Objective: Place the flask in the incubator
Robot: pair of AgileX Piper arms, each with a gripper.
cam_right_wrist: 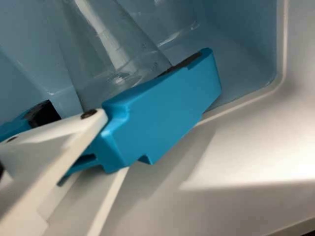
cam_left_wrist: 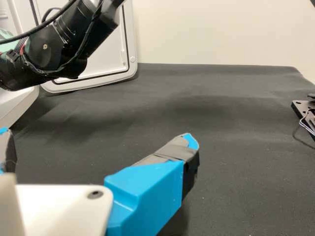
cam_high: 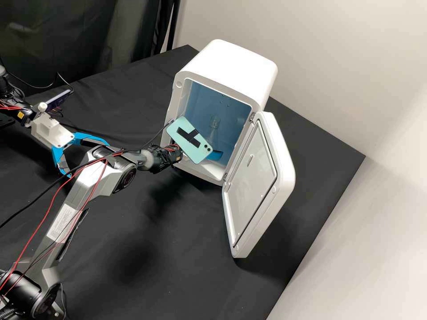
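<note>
Looking down on the black table (cam_high: 155, 258), we see the white incubator (cam_high: 231, 66) toward the far right. Its door (cam_high: 262, 178) is swung wide open to the right and its pale blue chamber (cam_high: 202, 100) faces us. We find the clear glass flask (cam_high: 215, 122) inside that chamber, upright, its neck showing in front of the back wall.

The right arm (cam_high: 98, 178) stretches from the near left across the table, and its wrist is at the mouth of the chamber. There a mint-green flat device (cam_high: 191, 140) crossed with black tape hides the lower part of the flask from above.

From the right wrist we see the right pincer (cam_right_wrist: 123, 83) inside the chamber, open at the flask low on its cone. One blue finger (cam_right_wrist: 162, 103) lies with its dark pad toward the glass, and the other sits on the opposite side. We cannot tell whether the flask's base touches the chamber floor.

The left pincer (cam_high: 86, 158) is at the left, well apart from the incubator and just above the table, with its fingers spread wide.
</note>
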